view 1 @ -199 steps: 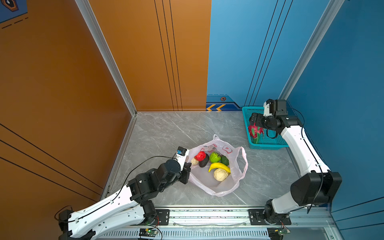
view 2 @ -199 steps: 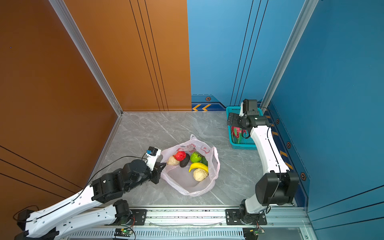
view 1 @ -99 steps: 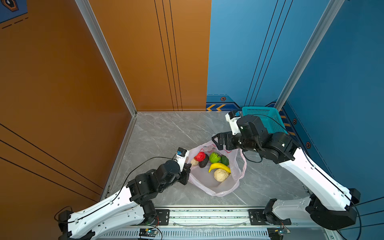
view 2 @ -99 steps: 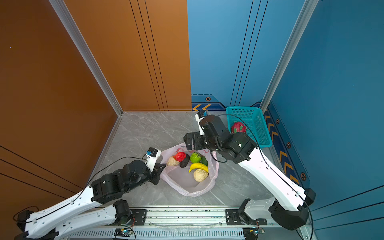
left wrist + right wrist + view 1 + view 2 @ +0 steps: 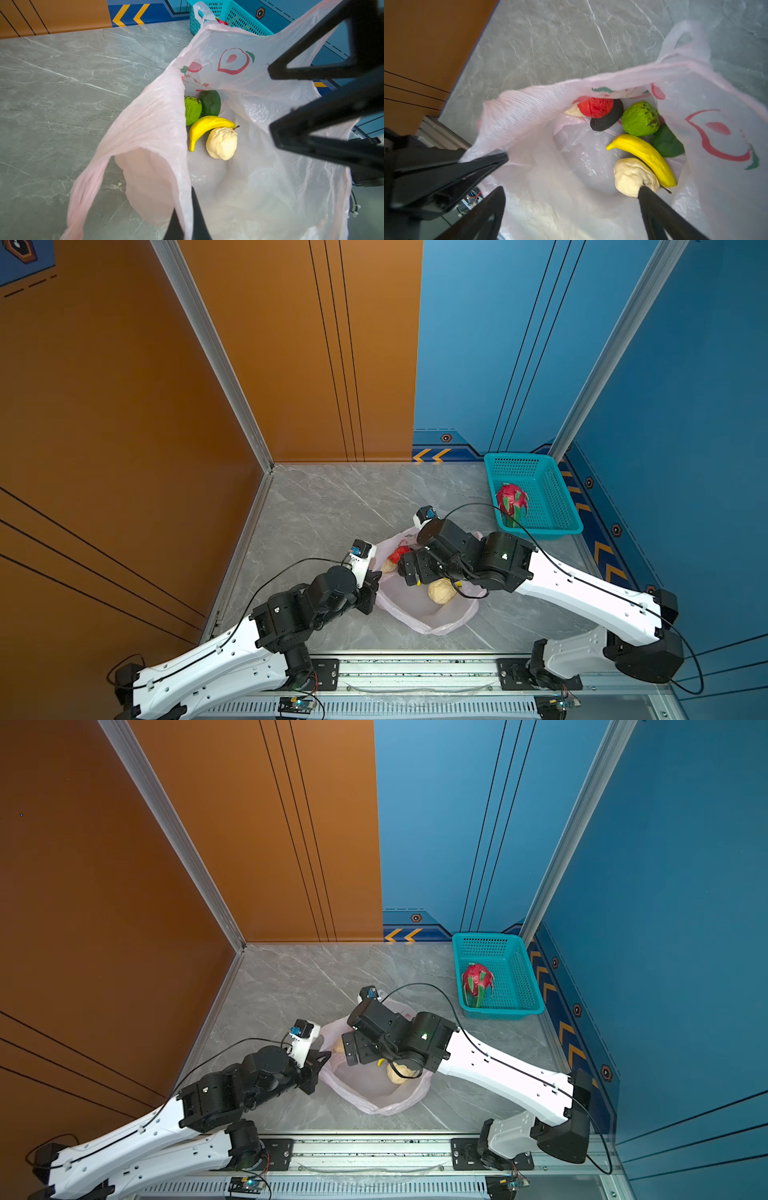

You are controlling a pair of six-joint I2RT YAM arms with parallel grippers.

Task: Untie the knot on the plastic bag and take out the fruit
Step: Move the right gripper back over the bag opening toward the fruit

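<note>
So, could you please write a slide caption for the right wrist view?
Right gripper, open, over the fruit in the open plastic bag; left gripper pinches its rim.

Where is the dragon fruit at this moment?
In both top views the dragon fruit lies inside the teal basket at the far right of the table, beyond the pink bag.

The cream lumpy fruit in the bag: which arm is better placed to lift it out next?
Probably right. The right gripper hangs over the bag, jaws open, one fingertip near the cream fruit; the left gripper is shut on the bag's rim.
</note>
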